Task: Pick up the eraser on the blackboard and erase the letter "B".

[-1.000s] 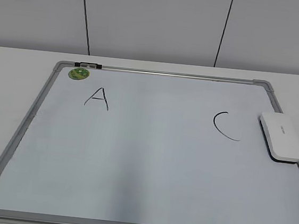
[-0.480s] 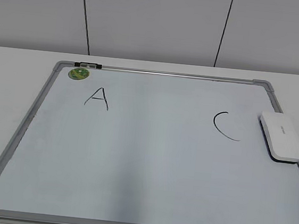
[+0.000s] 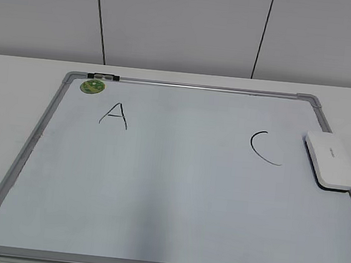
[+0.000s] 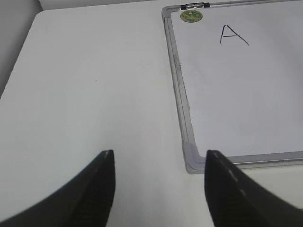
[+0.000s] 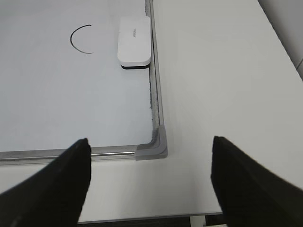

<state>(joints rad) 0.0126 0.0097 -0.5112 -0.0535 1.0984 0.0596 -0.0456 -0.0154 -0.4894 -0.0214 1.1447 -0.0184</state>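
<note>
While the right pincer (image 5: 149, 184) gapes, the eraser (image 5: 135, 41) lies well beyond.

White dry-erase blackboard (image 3: 175, 194) w/ grey metal frame, grey corner caps. Round green sticker (image 3: 93, 86), yellowish print, top-left. Thin black hand-drawn "A" (image 3: 114, 114) and "C" (image 3: 264, 147). White flat plastic eraser (image 3: 330, 160), dark felt underside, small grey print. White table (image 4: 94, 90). Pale grey wall panels (image 3: 180, 25), dark seams. Both grippers' fingers black (image 4: 94, 194) (image 5: 61, 189).

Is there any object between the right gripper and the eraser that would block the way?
Nothing visible does. In the right wrist view, only bare board surface and the grey frame of the blackboard lie between the open right gripper and the eraser.
</note>
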